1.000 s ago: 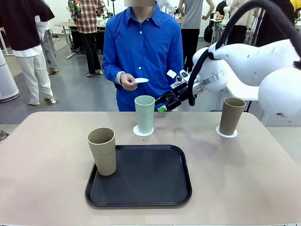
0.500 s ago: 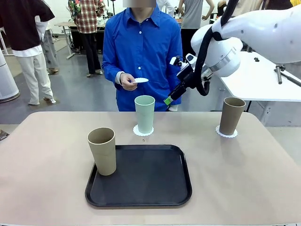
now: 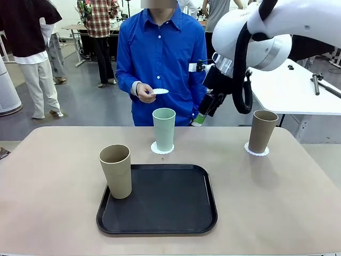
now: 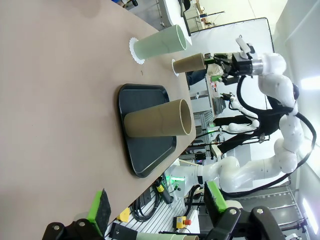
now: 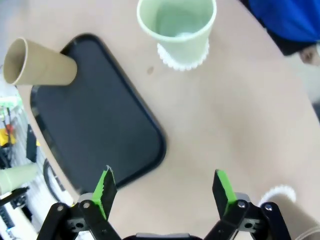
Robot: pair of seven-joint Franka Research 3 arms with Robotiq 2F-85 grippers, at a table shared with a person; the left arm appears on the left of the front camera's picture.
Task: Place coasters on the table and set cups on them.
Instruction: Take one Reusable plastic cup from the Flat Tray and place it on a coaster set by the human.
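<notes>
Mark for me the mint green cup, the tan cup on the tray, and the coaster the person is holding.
Mint green cup (image 3: pixel 164 130): front view, middle of its side wall.
Left tan cup (image 3: pixel 116 175): front view, middle of its side wall.
Held coaster (image 3: pixel 160 91): front view, middle of the white disc.

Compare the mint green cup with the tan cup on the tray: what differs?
Colour: the mint green cup is pale green, the tan cup brown. Support: the mint green cup stands on a white coaster on the table; the tan cup on the black tray, no coaster under it. Place: the mint green cup is farther, by the person; the tan cup nearer, at the tray's left edge. Both upright, tapered, handleless.
</notes>
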